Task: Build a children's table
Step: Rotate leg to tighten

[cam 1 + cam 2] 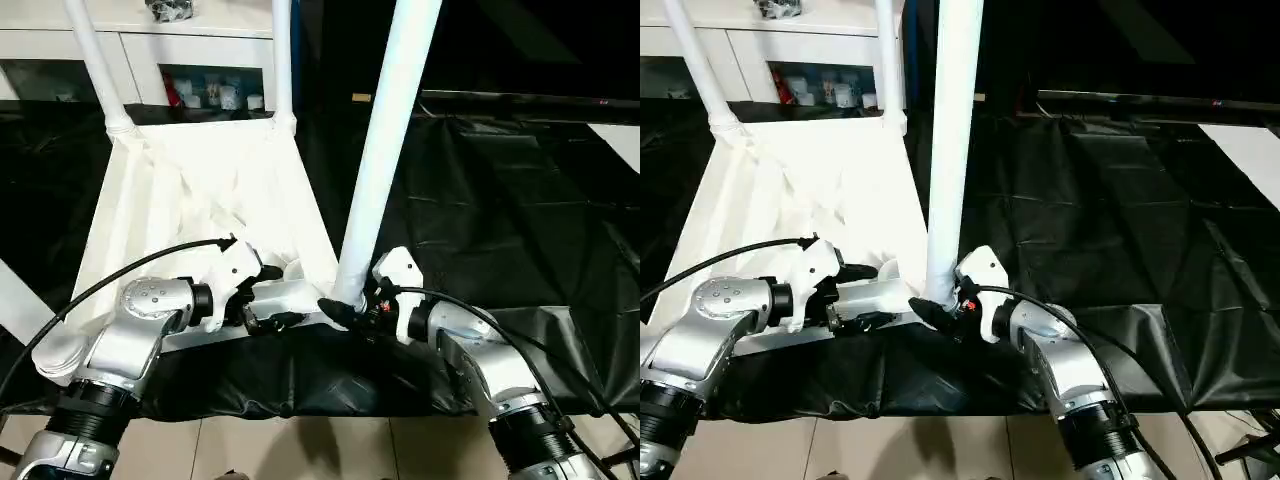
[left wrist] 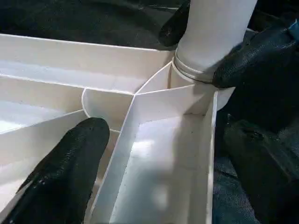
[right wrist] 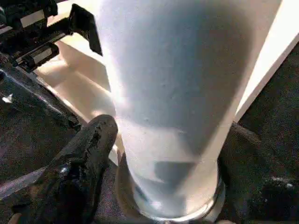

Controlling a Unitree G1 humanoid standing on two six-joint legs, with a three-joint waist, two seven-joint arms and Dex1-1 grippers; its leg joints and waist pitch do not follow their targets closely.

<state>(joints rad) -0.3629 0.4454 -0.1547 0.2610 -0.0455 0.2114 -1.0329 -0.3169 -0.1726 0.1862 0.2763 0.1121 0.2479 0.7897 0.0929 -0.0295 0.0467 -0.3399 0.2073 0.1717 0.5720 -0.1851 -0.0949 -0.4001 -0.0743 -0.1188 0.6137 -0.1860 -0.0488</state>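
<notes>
Right hand (image 1: 345, 308) clasps leg (image 1: 385, 150) at its base, seated in the near socket of upturned tabletop (image 1: 200, 200) on the counter (image 1: 520, 200). Left hand (image 1: 262, 295) open astride the rim. Light, stiff, slick plastic; grip low.

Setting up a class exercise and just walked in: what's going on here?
A two-armed robot is building a small white table, upside down on black sheeting. Its right gripper clasps the base of a leg standing in the near corner socket. The left gripper straddles the tabletop rim beside it. Two legs already stand in the far corners.
</notes>
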